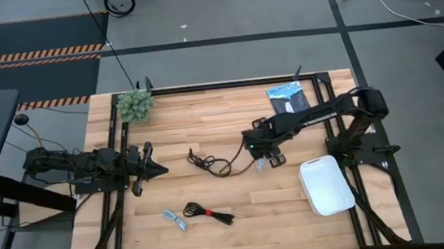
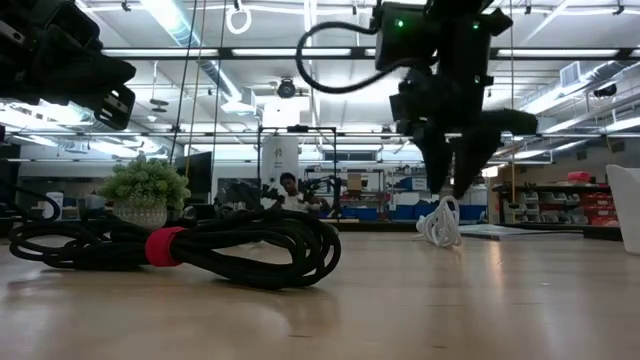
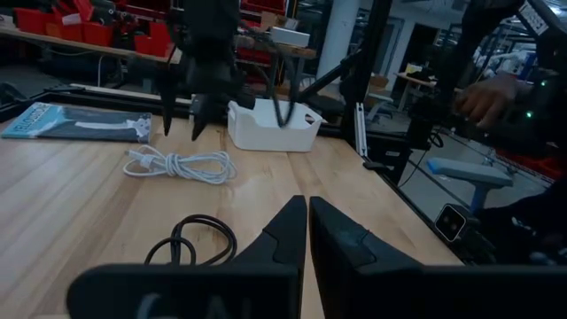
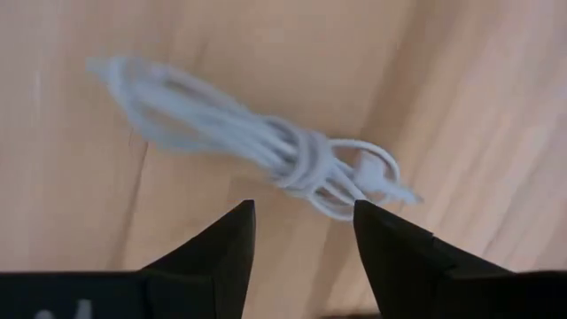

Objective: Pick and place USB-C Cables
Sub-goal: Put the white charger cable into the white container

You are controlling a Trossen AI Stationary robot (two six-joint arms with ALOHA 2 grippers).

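Note:
The white-grey cable (image 4: 266, 142) lies coiled on the wooden table. My right gripper (image 4: 304, 239) hangs open just above it, fingers pointing down, clear of it (image 2: 440, 222). A black cable (image 1: 209, 162) lies in a loose loop at the table's middle. The black cable with a red band (image 1: 206, 212) and the pale blue cable (image 1: 176, 220) rest near the near edge. My left gripper (image 1: 149, 168) waits shut at the table's left side; its wrist view shows the white-grey cable (image 3: 177, 164) and the black loop (image 3: 190, 239) ahead.
A white rounded tray (image 1: 326, 184) sits at the table's right, near the right arm's base. A dark blue flat packet (image 1: 289, 97) lies by the far edge, and a small potted plant (image 1: 134, 104) stands at the far left corner. A person's hand (image 3: 483, 93) shows beyond the table.

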